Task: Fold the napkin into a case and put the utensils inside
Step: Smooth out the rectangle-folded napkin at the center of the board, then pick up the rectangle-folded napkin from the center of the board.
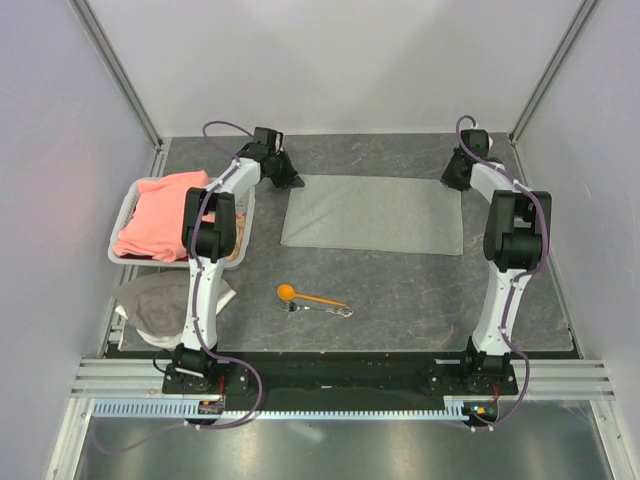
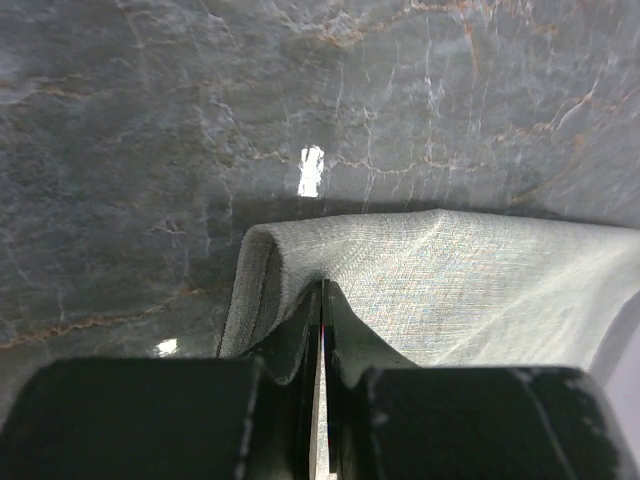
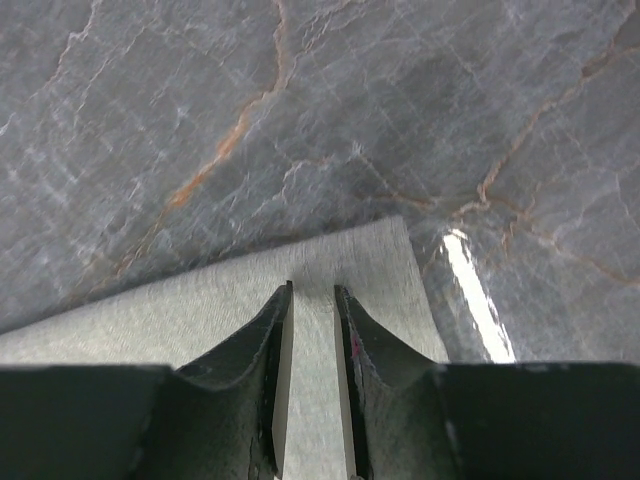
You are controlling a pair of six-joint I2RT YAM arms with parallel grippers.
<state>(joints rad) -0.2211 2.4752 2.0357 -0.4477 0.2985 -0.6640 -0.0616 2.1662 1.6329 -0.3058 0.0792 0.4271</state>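
The light grey napkin (image 1: 372, 213) lies flat as a wide rectangle at the back of the table. My left gripper (image 1: 290, 181) is at its far left corner, shut on the cloth (image 2: 450, 280), whose edge is lifted and curled beside the jaws (image 2: 322, 288). My right gripper (image 1: 456, 180) is at the far right corner, with its jaws a narrow gap apart (image 3: 312, 290) and the flat napkin corner (image 3: 200, 310) between and under them. The orange spoon (image 1: 300, 295) and the silvery fork (image 1: 325, 309) lie together on the table in front of the napkin. No case shows.
A white basket (image 1: 125, 215) with a salmon-pink cloth (image 1: 165, 215) stands at the left edge beside the left arm. A whitish-grey rag (image 1: 155, 300) lies in front of it. The table is dark marbled stone, with enclosure walls around it.
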